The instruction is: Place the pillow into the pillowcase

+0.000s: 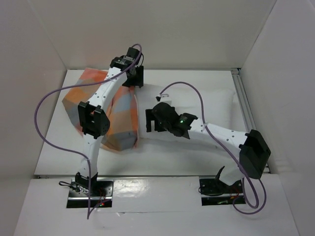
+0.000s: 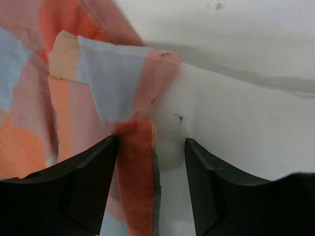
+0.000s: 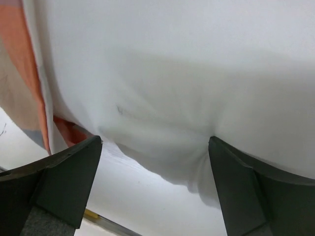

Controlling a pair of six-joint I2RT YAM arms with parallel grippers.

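A soft fabric pillowcase [image 1: 125, 123] in big orange, blue-grey and tan checks lies rumpled on the left of the white worktop [image 1: 64, 152]. A large, plump plain white pillow [image 1: 216, 103] lies just to its right, their near ends meeting.

From above, the left gripper [image 1: 134, 78] sits at the pillowcase's far right corner and the right gripper [image 1: 150, 120] at the pillow's left end. Whether either is spread cannot be told from here.

The left wrist view shows what the overhead view hides. The dark fingers [image 2: 93, 162] stand apart, astride a folded orange hem of the pillowcase [image 2: 113, 88], with smooth white pillow [image 2: 221, 128] beside it.

In the right wrist view the fingers [image 3: 74, 167] are spread wide. Puckered white pillow cloth [image 3: 187, 73] lies between them, and a strip of pillowcase [image 3: 29, 83] shows at the left.
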